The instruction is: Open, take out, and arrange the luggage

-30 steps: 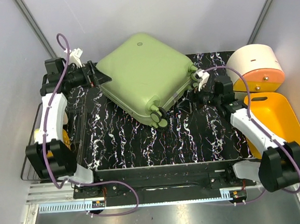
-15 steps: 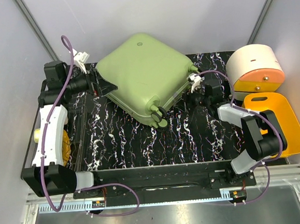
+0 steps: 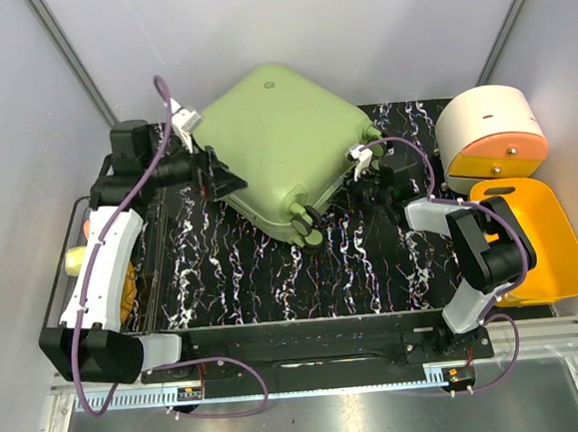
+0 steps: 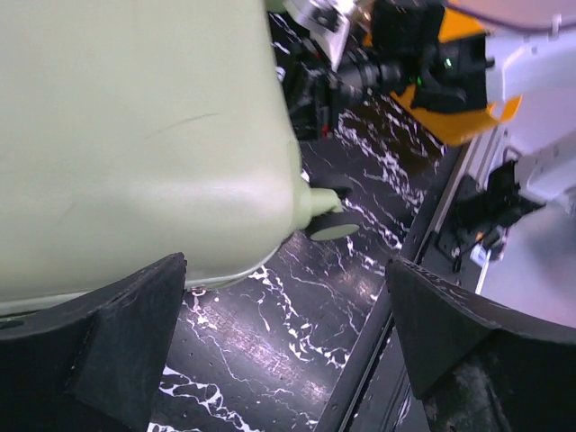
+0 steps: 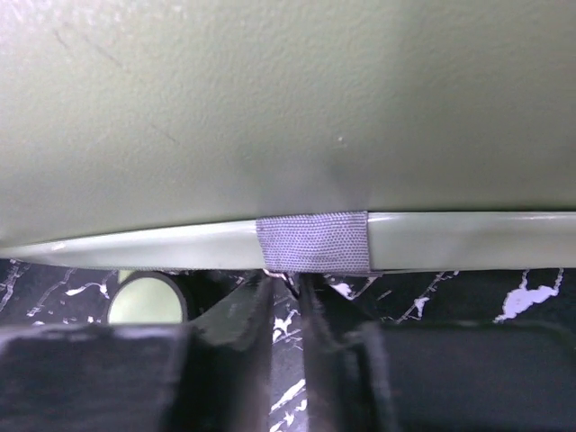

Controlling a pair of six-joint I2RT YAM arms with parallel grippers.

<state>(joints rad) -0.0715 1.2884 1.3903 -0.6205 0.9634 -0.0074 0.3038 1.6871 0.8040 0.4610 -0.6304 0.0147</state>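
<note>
The fingers of the right claw (image 5: pixel 286 310) are being held nearly together, with only a thin slit between them. Whether anything is being pinched there cannot be told. Just above the tips, a grey fabric tab (image 5: pixel 313 241) is being presented on the seam of the luggage (image 5: pixel 288 108), whose pale-green shell is filling everything beyond.

The left claw (image 4: pixel 286 270) is being held wide apart and empty. The suitcase's rounded corner is lying just ahead of one finger, with a wheel (image 4: pixel 328 229) farther on. The luggage is resting shut on the black marbled table (image 4: pixel 270 360), between the two claws.

The opening step is judged to be in hand, with the tab being targeted. Next, a firm pinch on it and a pull along the seam are being called for, with the shell steadied from the other side.
</note>
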